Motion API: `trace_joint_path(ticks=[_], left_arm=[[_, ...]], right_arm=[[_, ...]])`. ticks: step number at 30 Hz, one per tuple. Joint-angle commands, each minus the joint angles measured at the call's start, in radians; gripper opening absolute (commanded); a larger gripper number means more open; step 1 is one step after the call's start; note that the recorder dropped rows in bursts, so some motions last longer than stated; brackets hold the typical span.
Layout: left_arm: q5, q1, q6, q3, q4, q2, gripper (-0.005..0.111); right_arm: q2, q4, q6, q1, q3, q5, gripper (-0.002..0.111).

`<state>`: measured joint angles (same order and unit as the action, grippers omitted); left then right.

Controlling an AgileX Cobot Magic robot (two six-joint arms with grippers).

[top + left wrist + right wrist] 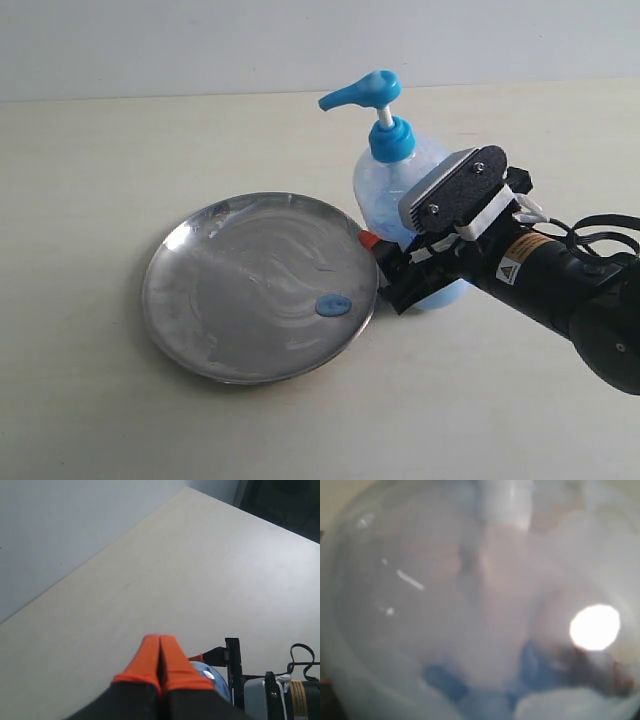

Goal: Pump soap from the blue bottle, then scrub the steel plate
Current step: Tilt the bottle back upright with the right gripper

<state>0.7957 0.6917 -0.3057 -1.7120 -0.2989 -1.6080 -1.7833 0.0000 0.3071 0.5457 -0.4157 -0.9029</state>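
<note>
- A round, shallow, shiny stainless-steel plate (235, 275) lies flat on the pale beige counter (100, 420), its surface streaked with swirly smears.
- A small glossy light-blue blob of soap (333, 306) sits on the plate, near the rim on the bottle's side.
- A tall clear plastic bottle with a blue pump head and collar (395, 190) leans just beside the plate; its nozzle points out over the plate.
- The right end effector (385, 268) is low against the bottle's body, one orange-tipped finger (368, 239) next to the plate's rim. It is clamped on the bottle.
- The right wrist view is filled by the bottle's blurred clear wall (470, 605); only a bit of a finger shows at the lower left edge.
- The left end effector (160, 662) has its orange pads pressed together with nothing between them, above the counter, with the bottle's body below and beside it.
</note>
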Motion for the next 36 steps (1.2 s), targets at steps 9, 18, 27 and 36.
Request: trace_joint_path(ticks=[9,18,27,36], left_arm=[[-0.004,0.005,0.069,0.001,0.013,0.018,0.000],[0.040,0.005,0.078,0.001,0.022,0.018,0.000],[0.011,0.005,0.078,0.077,0.031,0.018,0.000],[-0.047,0.005,0.078,0.198,0.032,0.027,0.000]], right_arm=[[0.004,0.035,-0.063,-0.002,0.002,-0.072,0.000],[0.007,0.054,-0.147,-0.036,0.012,-0.115,0.000],[0.052,-0.021,-0.280,-0.151,0.079,-0.220,0.000],[0.052,-0.109,-0.333,-0.215,0.120,-0.306,0.000]])
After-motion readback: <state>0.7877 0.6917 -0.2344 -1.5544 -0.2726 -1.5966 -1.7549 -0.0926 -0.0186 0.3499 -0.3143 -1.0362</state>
